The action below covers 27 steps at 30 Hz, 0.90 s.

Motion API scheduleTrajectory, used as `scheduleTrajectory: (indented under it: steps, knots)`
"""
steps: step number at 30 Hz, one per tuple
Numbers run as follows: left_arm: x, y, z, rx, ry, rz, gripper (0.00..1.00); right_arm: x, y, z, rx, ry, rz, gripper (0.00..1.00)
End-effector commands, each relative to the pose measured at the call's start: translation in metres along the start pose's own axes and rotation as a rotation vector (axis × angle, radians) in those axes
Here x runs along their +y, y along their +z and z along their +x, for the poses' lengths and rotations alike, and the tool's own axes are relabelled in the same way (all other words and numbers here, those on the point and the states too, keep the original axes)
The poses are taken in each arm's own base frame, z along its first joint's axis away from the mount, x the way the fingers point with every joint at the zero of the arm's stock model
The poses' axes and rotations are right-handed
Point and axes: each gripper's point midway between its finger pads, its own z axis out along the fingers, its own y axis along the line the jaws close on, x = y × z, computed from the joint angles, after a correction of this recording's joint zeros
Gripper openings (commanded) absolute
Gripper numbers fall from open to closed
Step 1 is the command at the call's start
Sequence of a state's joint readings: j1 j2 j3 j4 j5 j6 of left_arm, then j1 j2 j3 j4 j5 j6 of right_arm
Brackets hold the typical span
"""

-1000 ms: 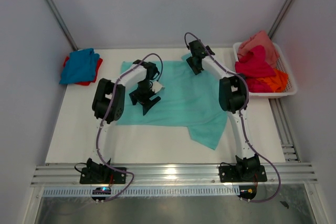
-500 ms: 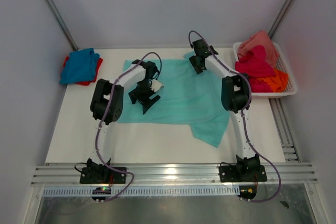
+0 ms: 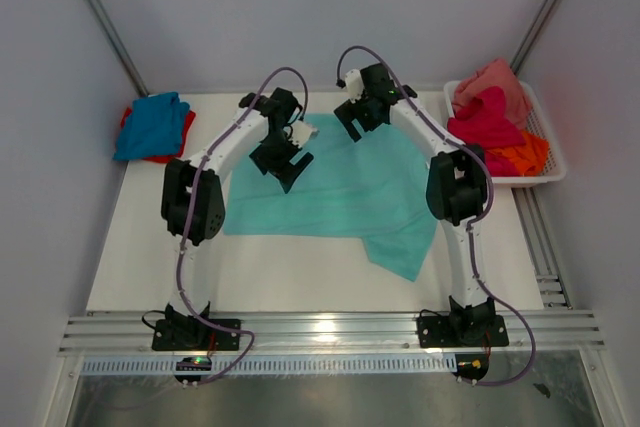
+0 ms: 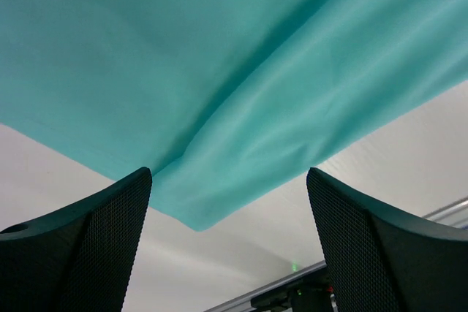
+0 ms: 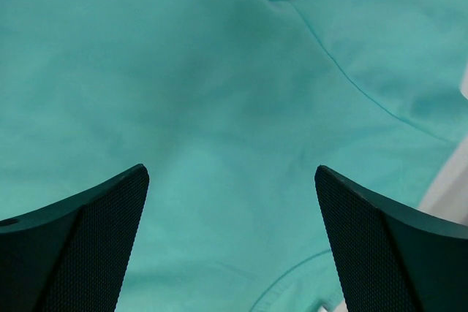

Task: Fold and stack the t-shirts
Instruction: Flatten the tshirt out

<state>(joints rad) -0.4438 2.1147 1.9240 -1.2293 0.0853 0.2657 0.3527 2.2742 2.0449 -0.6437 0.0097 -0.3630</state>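
Observation:
A large mint-teal t-shirt point(image 3: 345, 192) lies spread on the white table point(image 3: 280, 277), with one corner trailing toward the near right. My left gripper point(image 3: 283, 169) hovers open over the shirt's far-left part. In the left wrist view the left gripper point(image 4: 228, 180) holds nothing, and the teal cloth point(image 4: 219, 71) has its hem over bare table. My right gripper point(image 3: 352, 127) hangs open above the shirt's far edge. The right wrist view shows the right gripper point(image 5: 231, 173) empty above flat teal cloth point(image 5: 219, 71) with a seam and a curved hem.
A folded blue t-shirt point(image 3: 150, 122) lies on a red one point(image 3: 160, 155) at the far left corner. A white mesh basket point(image 3: 522, 180) at the far right holds magenta point(image 3: 485, 122), orange point(image 3: 525, 155) and salmon pink point(image 3: 495, 82) t-shirts. Grey walls close in on three sides.
Both arms have stretched toward the far side. The left gripper moved from the shirt's left middle up to its far-left part; the right gripper shifted left. The shirt lies as before.

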Motion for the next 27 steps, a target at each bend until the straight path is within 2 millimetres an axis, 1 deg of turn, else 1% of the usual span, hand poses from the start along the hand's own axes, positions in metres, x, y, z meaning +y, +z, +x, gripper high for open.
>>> scheduleTrajectory:
  steps: [1,2,3,4,5,7,11,15,16,18,22,27]
  knots:
    - [-0.03,-0.026,-0.002,-0.062,0.064,0.144,0.89,0.047,-0.008,-0.03,-0.086,-0.065,-0.228,0.99]
    - [-0.041,-0.029,0.001,-0.059,0.087,0.208,0.89,0.054,-0.004,-0.029,-0.08,-0.078,-0.256,0.99]
    - [-0.046,-0.03,0.002,-0.059,0.097,0.238,0.89,0.06,0.004,-0.025,-0.07,-0.085,-0.267,0.99]
    - [-0.051,-0.029,0.003,-0.057,0.1,0.265,0.89,0.063,0.009,-0.023,-0.063,-0.091,-0.271,0.99]
    - [-0.058,-0.029,0.003,-0.062,0.116,0.311,0.89,0.062,0.014,-0.022,-0.056,-0.098,-0.256,0.99]
    - [-0.062,-0.026,0.009,-0.037,0.126,0.339,0.89,0.067,0.025,-0.015,-0.034,-0.105,-0.251,0.99]
    - [-0.062,-0.017,0.016,0.001,0.158,0.347,0.89,0.066,0.038,-0.008,-0.003,-0.103,-0.214,0.99]
    - [-0.068,-0.015,0.029,0.058,0.21,0.404,0.88,0.061,0.04,-0.009,0.016,-0.072,-0.165,0.99]
    - [-0.071,-0.019,0.037,0.088,0.21,0.428,0.88,0.061,0.039,-0.009,0.019,-0.066,-0.166,0.99]
    - [-0.075,-0.018,0.04,0.104,0.22,0.457,0.88,0.062,0.036,-0.007,0.027,-0.058,-0.17,0.99]
    - [-0.082,-0.017,0.043,0.117,0.205,0.508,0.88,0.058,0.038,-0.005,0.036,-0.037,-0.145,0.99]
    - [-0.082,-0.011,0.05,0.135,0.211,0.49,0.85,0.057,0.039,0.002,0.063,-0.02,-0.125,0.99]
